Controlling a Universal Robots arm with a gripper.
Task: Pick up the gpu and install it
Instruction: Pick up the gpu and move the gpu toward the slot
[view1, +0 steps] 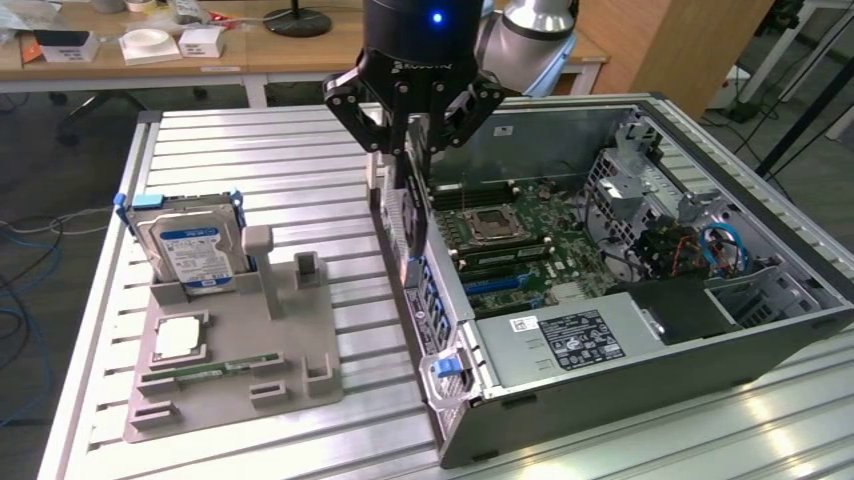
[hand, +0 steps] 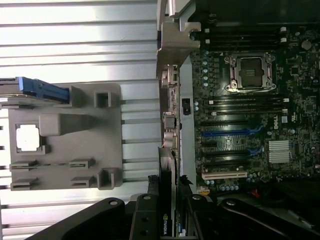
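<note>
A robot gripper (view1: 414, 145) is clamped on the gpu (view1: 411, 205), a thin dark card held upright on edge. The card hangs at the wall of an open computer case (view1: 747, 340) that faces a grey holder (view1: 287, 350), just beside the motherboard (view1: 521, 240). The holder stands on a slatted metal tabletop (view1: 267, 160), carrying an upright hard drive (view1: 194, 245) in one slot.
</note>
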